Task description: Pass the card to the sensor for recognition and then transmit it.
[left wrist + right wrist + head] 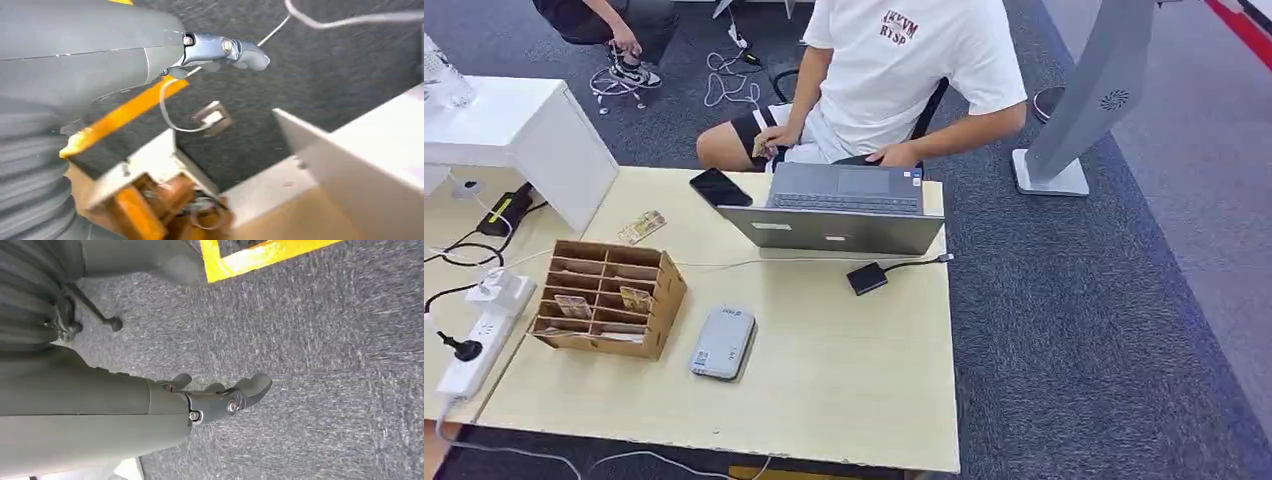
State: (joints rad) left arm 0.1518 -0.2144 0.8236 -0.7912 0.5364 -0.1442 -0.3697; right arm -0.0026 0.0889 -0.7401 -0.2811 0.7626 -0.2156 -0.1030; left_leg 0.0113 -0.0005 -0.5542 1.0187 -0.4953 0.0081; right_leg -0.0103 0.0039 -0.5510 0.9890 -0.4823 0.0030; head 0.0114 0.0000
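A wooden rack [607, 297] with small compartments stands on the pale tabletop [844, 380], toward its left edge. Cards [636, 298] sit in several of its slots, and one more card [641, 227] lies flat on the tabletop just behind the rack. To the right of the rack, close beside it, lies the grey sensor [722, 343]. Further back from the rack an open laptop [839, 207] stands with a black phone [720, 187] to its left; a small black adapter [867, 277] on a cable lies in front of the laptop. A person [894, 75] in a white shirt sits behind the laptop. Left of the rack a white power strip [476, 345] rests on the adjoining tabletop.

The left hand [225, 50] hangs over grey carpet [325, 75], well away from the rack, holding nothing; its visible fingers look loosely apart. The right hand [220, 397] likewise hangs over carpet beside a yellow floor line [260, 255], empty, with thumb and fingers apart.
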